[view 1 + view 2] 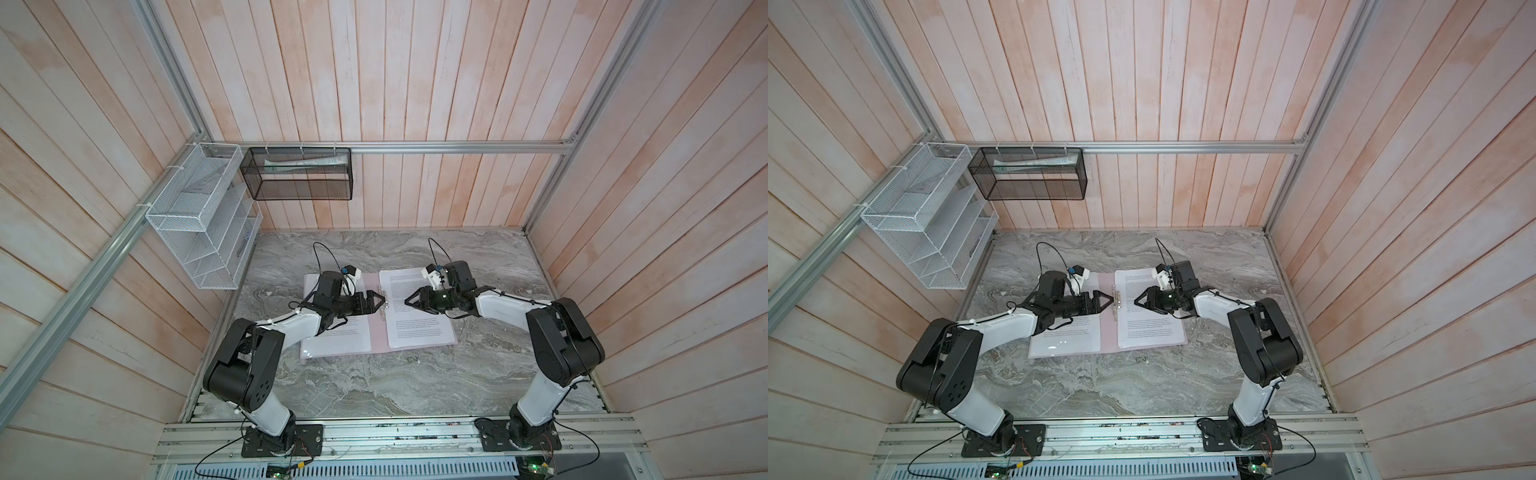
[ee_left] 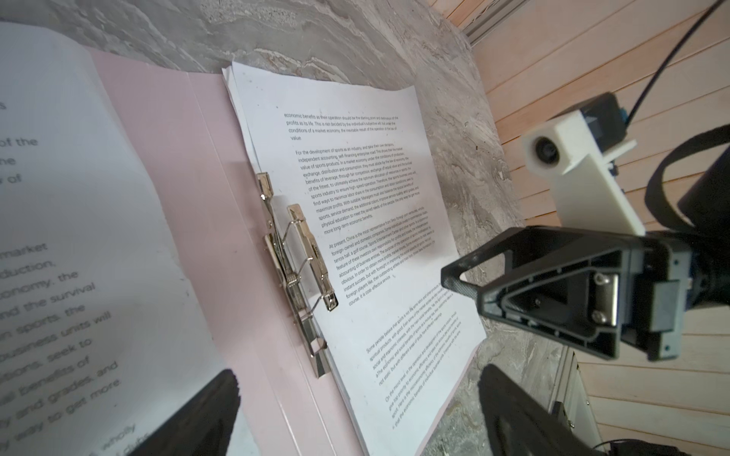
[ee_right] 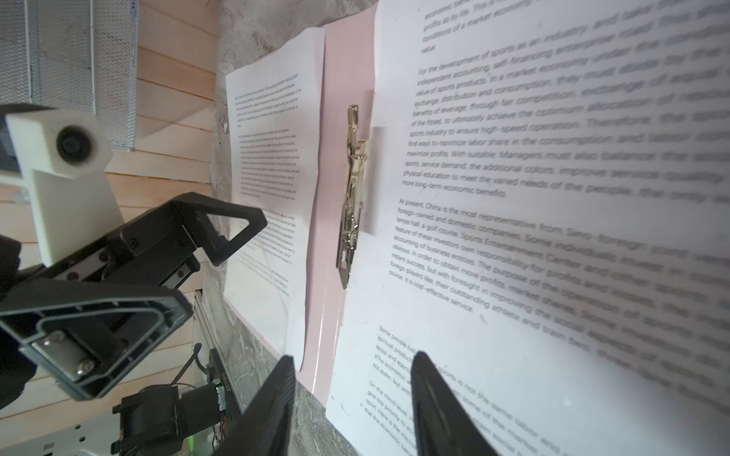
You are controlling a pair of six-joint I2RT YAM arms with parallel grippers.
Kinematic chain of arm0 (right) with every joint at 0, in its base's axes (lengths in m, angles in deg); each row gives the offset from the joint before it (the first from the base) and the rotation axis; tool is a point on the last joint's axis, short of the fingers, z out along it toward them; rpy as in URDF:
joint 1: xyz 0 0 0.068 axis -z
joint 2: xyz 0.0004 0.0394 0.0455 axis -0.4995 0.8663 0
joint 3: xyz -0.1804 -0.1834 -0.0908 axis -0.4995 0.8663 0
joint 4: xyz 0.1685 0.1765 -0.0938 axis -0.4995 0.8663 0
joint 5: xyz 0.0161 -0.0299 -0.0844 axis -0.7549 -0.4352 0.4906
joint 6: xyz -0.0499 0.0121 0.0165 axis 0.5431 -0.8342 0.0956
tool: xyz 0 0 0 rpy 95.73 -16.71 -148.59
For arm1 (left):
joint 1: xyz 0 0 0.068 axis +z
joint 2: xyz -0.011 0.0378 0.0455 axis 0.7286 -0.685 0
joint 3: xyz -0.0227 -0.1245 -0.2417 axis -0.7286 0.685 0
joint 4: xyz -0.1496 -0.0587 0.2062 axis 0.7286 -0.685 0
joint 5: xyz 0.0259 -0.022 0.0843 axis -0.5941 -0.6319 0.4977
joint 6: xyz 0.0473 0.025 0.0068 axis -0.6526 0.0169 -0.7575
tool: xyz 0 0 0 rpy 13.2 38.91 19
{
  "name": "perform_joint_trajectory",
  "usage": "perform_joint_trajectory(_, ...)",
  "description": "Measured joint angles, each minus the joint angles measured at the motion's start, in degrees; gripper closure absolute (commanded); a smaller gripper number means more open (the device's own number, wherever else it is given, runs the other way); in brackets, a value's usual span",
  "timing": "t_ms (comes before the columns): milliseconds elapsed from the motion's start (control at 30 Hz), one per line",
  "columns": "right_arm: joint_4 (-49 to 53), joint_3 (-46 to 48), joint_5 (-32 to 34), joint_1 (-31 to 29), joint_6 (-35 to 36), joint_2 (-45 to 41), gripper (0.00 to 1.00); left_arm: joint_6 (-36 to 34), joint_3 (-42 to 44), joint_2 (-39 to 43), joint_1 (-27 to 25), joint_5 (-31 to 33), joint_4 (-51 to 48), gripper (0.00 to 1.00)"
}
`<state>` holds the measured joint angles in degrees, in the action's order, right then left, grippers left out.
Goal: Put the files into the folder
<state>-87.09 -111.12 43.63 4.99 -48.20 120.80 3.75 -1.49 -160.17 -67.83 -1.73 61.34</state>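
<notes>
The pale pink folder (image 1: 376, 332) lies open flat on the table in both top views. A stack of files (image 1: 415, 328) rests on its right half, its edge under the metal clip bar (image 2: 296, 256) at the spine. Another printed sheet (image 1: 340, 340) covers the left half. My left gripper (image 1: 380, 301) hovers open just left of the clip bar, and nothing is between its fingers (image 2: 227, 391). My right gripper (image 1: 407, 300) faces it from the right, above the stack. Its jaws are partly open and empty in the right wrist view (image 3: 354, 361).
A white wire rack (image 1: 199, 220) hangs on the left wall. A black mesh basket (image 1: 301, 174) with rolled papers hangs on the back rail. Bare marble table (image 1: 374, 395) stretches in front of the folder, and wooden walls close in three sides.
</notes>
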Motion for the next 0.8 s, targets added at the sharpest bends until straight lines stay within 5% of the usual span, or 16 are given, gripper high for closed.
perform_joint_trajectory(167,-3.76,0.59,-0.48,-0.96,-3.61,0.0,0.74,0.28,-2.36,-1.9,0.0,0.07,0.55,0.09)
perform_joint_trajectory(800,-6.99,1.14,-0.92,-1.97,-6.32,0.0,0.73,0.87,-15.76,-17.25,0.0,0.28,3.1,0.12)
